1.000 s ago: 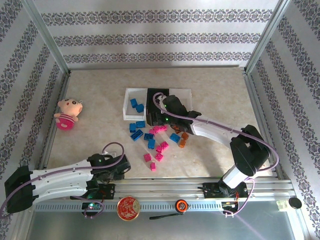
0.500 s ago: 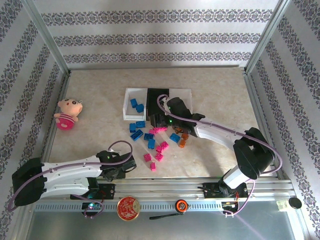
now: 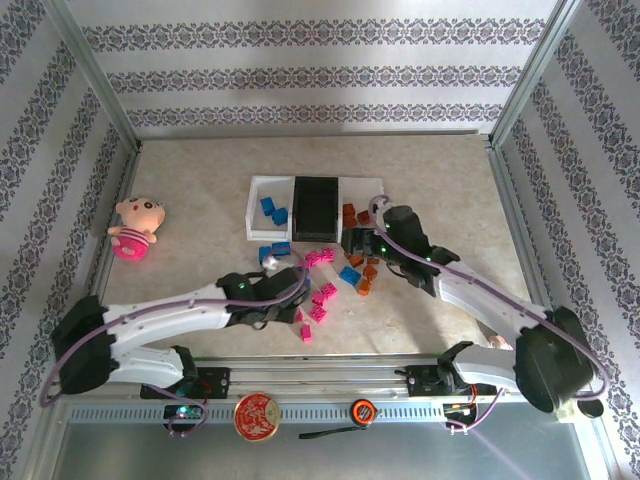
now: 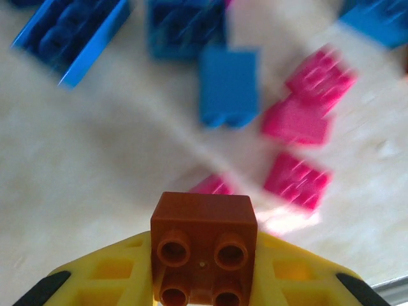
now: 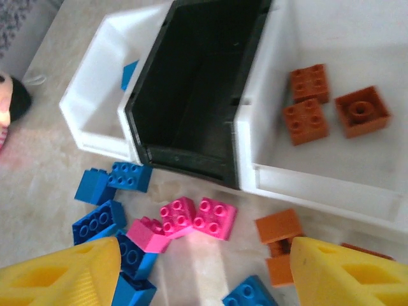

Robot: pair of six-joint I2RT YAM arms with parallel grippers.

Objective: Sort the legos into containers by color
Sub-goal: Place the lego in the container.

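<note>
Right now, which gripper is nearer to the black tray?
Right. The right gripper is open beside the black tray's near-right corner; the left gripper, shut on an orange brick, is farther toward the bases, over loose bricks.

Table (image 3: 200,170): beige marbled top, bounded by aluminium frame posts (image 3: 90,70) at the far corners. Walls (image 3: 320,75) on three sides are papered in white with grey patterned bands.

Plush doll (image 3: 134,227): pink, pale face, dark hair, striped body. It lies near the table's left edge, about midway along it and well apart from everything else. Its edge also shows at the left border of the right wrist view (image 5: 9,102).

Slotted metal rail (image 3: 330,375) runs along the table's near edge. Just in front of it:
- round red-and-gold disc (image 3: 256,416), left of centre
- small orange-and-black round item (image 3: 362,410), centre; type unclear
- slim black object (image 3: 325,433), lying flat between those two
- black round cap (image 3: 591,405) by the near right corner, with a small white block (image 3: 566,409) just beside it
</note>
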